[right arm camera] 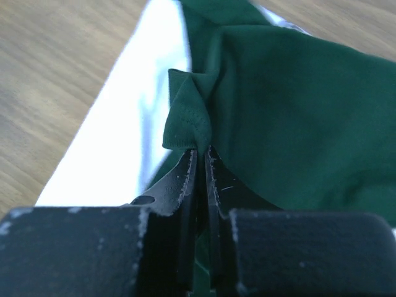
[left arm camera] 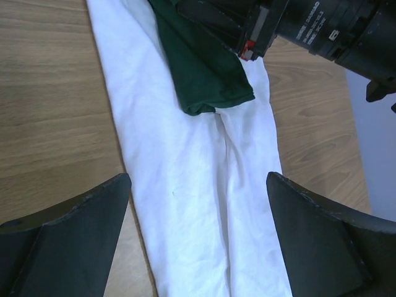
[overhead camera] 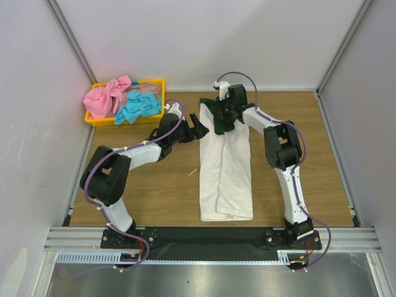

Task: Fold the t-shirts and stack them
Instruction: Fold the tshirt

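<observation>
A white t-shirt (overhead camera: 226,173) with dark green sleeves lies folded into a long strip down the middle of the table. My right gripper (overhead camera: 224,117) is at its far end, shut on a fold of the green sleeve (right arm camera: 185,127). The sleeve (left arm camera: 204,74) lies over the white cloth (left arm camera: 204,204). My left gripper (overhead camera: 199,125) is open and empty, just left of the shirt's far end, its fingers (left arm camera: 68,241) spread above the white strip. Pink (overhead camera: 108,96) and turquoise (overhead camera: 137,108) shirts lie crumpled in a pile at the back left.
A yellow plastic tray (overhead camera: 158,81) at the back left holds the crumpled shirts. Grey walls close the table at the back and on both sides. Bare wood (overhead camera: 154,192) lies left of the white shirt and to its right (overhead camera: 322,154).
</observation>
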Controlling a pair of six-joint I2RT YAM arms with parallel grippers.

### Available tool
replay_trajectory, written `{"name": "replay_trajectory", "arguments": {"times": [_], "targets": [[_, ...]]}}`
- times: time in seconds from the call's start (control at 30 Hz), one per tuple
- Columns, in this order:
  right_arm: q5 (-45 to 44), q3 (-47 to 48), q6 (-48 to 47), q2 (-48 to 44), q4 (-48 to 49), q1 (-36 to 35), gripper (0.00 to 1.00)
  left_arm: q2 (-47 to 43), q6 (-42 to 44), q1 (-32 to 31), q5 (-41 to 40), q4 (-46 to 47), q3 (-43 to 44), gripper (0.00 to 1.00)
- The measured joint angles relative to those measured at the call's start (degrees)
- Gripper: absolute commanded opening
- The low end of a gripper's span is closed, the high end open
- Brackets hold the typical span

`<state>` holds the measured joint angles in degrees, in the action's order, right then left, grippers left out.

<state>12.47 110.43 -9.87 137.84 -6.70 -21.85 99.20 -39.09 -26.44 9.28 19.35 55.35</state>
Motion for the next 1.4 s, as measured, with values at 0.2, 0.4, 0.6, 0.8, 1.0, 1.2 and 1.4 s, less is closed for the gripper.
{"name": "replay_trajectory", "arguments": {"times": [0.2,0.4,0.6,0.8,1.0,1.2,1.4], "targets": [[3.15,-2.64,5.51,-1.18,3.65,4.70,0.08,3.28,-0.04,-2.25,-0.31,0.26,1.88,0.96],[4.11,-3.91,9.68,-1.27,6.99,8.31,0.09,5.31,-0.04,-3.43,-1.01,0.09,2.84,0.96],[4.52,-5.90,12.63,-1.27,9.18,8.63,0.18,6.56,-0.09,-3.56,-1.64,-0.20,4.42,0.96],[4.11,-6.19,14.64,-1.27,9.14,8.85,0.41,7.39,-0.04,-3.56,-1.68,-0.66,5.90,0.96],[-3.34,-6.12,16.48,-1.77,7.32,9.07,0.52,7.54,0.17,-3.56,-2.08,-1.66,7.56,0.96],[-14.47,-2.25,18.75,-2.91,1.86,9.07,0.56,7.56,0.85,-3.56,-2.67,-2.19,9.79,0.97],[-14.53,-2.14,20.57,-6.67,0.39,9.01,0.53,7.54,2.05,-3.56,-2.58,-2.80,10.12,0.97]]}}
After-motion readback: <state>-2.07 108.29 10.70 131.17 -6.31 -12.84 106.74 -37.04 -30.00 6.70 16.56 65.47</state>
